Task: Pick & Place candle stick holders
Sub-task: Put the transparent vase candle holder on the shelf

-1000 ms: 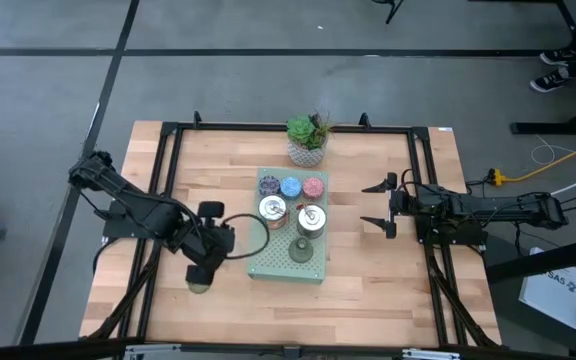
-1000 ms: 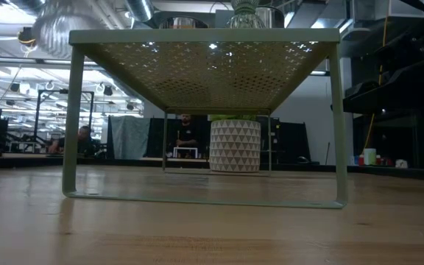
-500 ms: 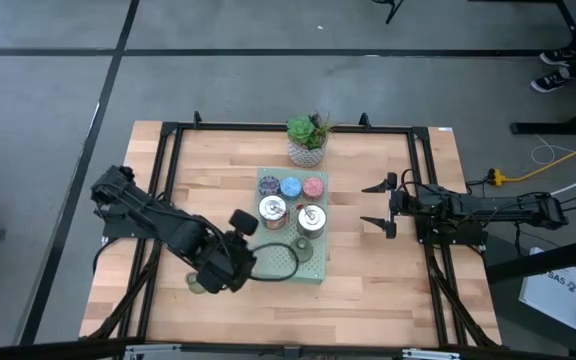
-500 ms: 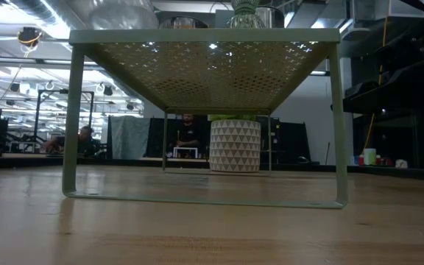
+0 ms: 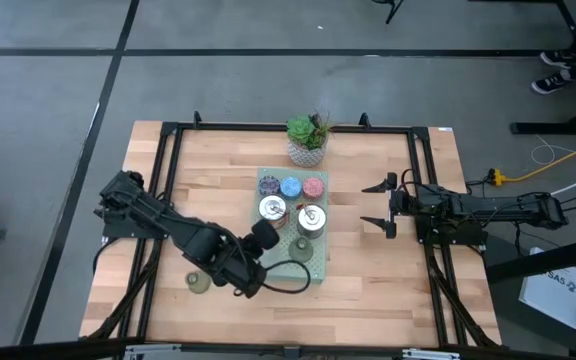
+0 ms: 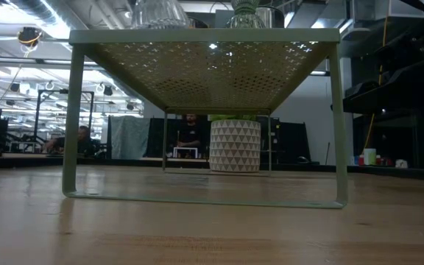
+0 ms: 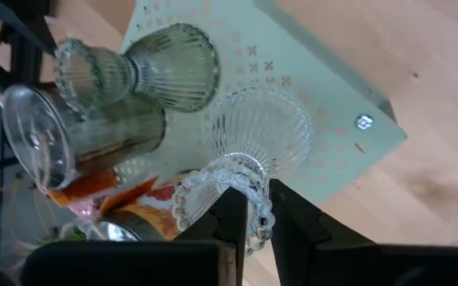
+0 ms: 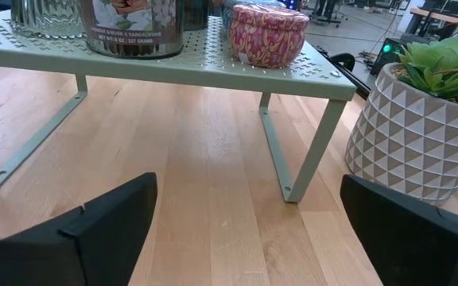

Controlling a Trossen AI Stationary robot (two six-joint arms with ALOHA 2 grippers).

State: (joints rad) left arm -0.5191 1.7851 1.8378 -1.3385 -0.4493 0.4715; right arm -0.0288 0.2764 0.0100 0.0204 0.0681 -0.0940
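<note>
A pale green perforated shelf (image 5: pixel 268 265) carries small purple (image 5: pixel 269 184), blue (image 5: pixel 291 186) and pink (image 5: pixel 313 186) lidded candle tins, two silver tins (image 5: pixel 272 208) and a greenish ribbed glass holder (image 7: pixel 133 71). My left gripper (image 7: pixel 251 210) hovers over the shelf's near left part (image 5: pixel 271 237), shut on a clear ribbed glass holder (image 7: pixel 253 151), which also shows above the shelf top in the low view (image 6: pixel 157 11). Another olive holder (image 5: pixel 198 282) stands on the table left of the shelf. My right gripper (image 5: pixel 378 205) waits open at the table's right. My left gripper pinches the clear holder's beaded rim (image 7: pixel 254 226) between its two fingers, one on each side of the rim's wall. The fingers slant down from the table's near left. The holder's ribbed foot (image 7: pixel 265 131) is over the shelf; whether it rests there I cannot tell.
A green succulent in a white patterned pot (image 5: pixel 307 140) stands behind the shelf, also seen in the right wrist view (image 8: pixel 420 119). A black frame (image 5: pixel 168 160) runs along the table's sides. Bare wood lies between the shelf and the right arm.
My left gripper has swung from the table's near left, by the olive holder there, toward the right and over the shelf, rolling its wrist. The clear holder has travelled with it, lifted clear of the table. The olive holder on the table has stayed.
</note>
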